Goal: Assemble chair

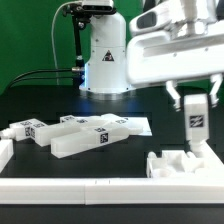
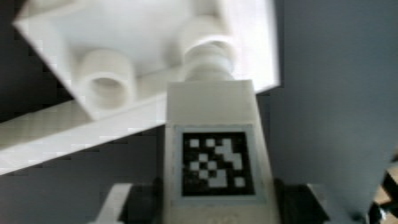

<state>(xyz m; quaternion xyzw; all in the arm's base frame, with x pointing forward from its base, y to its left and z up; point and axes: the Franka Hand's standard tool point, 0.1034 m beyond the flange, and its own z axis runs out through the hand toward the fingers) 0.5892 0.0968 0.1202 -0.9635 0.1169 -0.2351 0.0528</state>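
My gripper [image 1: 195, 100] is shut on a white chair leg [image 1: 196, 122] with a black-and-white tag, held upright at the exterior view's right. Its lower end stands over or in a white chair part [image 1: 181, 163] that lies by the front wall. In the wrist view the leg [image 2: 217, 140] runs from between my fingers [image 2: 139, 205] down to the white part [image 2: 143, 50], with its two round sockets [image 2: 103, 80]. Whether the leg's end is seated I cannot tell. Several other white parts [image 1: 85, 135] with tags lie at the exterior view's left.
The marker board [image 1: 132, 124] lies in the middle behind the loose parts. A white wall [image 1: 110, 188] runs along the front edge. The robot base [image 1: 105, 60] stands at the back, with cables on its left.
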